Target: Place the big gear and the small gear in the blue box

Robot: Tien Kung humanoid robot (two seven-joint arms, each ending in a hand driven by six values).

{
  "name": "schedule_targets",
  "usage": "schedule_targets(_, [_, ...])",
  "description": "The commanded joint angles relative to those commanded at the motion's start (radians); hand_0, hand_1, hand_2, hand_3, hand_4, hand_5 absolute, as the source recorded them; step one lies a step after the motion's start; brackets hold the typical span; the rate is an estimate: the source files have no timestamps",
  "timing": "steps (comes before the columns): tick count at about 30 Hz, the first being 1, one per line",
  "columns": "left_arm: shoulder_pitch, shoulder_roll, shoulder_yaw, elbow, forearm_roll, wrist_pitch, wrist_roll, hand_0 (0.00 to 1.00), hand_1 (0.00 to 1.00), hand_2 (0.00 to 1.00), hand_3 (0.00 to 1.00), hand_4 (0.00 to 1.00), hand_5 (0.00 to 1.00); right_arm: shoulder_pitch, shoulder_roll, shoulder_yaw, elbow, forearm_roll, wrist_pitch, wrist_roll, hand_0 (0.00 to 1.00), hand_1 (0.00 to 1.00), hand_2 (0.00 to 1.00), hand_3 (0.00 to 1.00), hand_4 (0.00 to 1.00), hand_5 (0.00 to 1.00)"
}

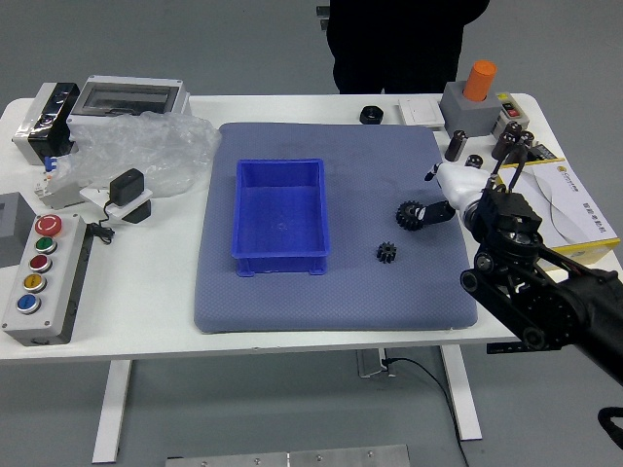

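Observation:
My right hand [437, 193] reaches in from the right with its fingers spread, and nothing is held in it. One finger overlaps the right part of the big black gear [408, 216] in the view; whether they touch I cannot tell. The small black gear [386, 253] lies nearer the table's front edge on the blue-grey mat, apart from the hand. On the mat's left half stands the blue box [281, 207], with no object visible inside. The left arm does not show.
A button panel [44, 295], crumpled clear plastic [146, 156] and a black-and-white device [128, 197] occupy the left side. At the right are a grey block with an orange knob [480, 82] and a yellow-edged white box [569, 206]. A person in black [394, 44] stands beyond the table.

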Motion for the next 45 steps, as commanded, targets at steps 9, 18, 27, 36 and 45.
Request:
schedule_targets(9, [-0.006,0.0,-0.007,0.0,0.01,-0.003,0.0,0.815,0.798,0.806,0.838,0.625,0.274,0.023,0.025,-0.036,-0.004,0.009,0.031,-0.005,0.783,0.758,0.879,0.827,0.769,0.329])
schedule_targets(18, [-0.006,-0.003,-0.009,0.0,0.015,-0.004,0.002,0.815,0.799,0.808,0.839,0.625,0.274,0.018,0.042,-0.043,-0.019,0.02,0.031,-0.005,0.78,0.756,0.876,0.83,0.773,0.329])
schedule_targets(27, [-0.01,-0.007,-0.01,0.0,0.018,-0.005,0.002,0.815,0.799,0.808,0.838,0.625,0.276,0.013,0.043,-0.037,-0.05,0.027,0.011,0.013,0.765,0.738,0.848,0.814,0.776,0.333])
schedule_targets(36, [-0.011,-0.009,-0.009,0.0,0.02,-0.005,0.002,0.816,0.799,0.808,0.838,0.625,0.277,0.012,0.056,-0.031,-0.085,0.033,-0.005,0.027,0.757,0.721,0.84,0.812,0.777,0.337])
schedule_targets(45, [-0.014,-0.011,-0.009,0.0,0.025,-0.006,0.003,0.816,0.8,0.808,0.839,0.626,0.278,0.015,0.079,-0.034,-0.123,0.035,-0.017,0.039,0.735,0.687,0.801,0.792,0.775,0.34])
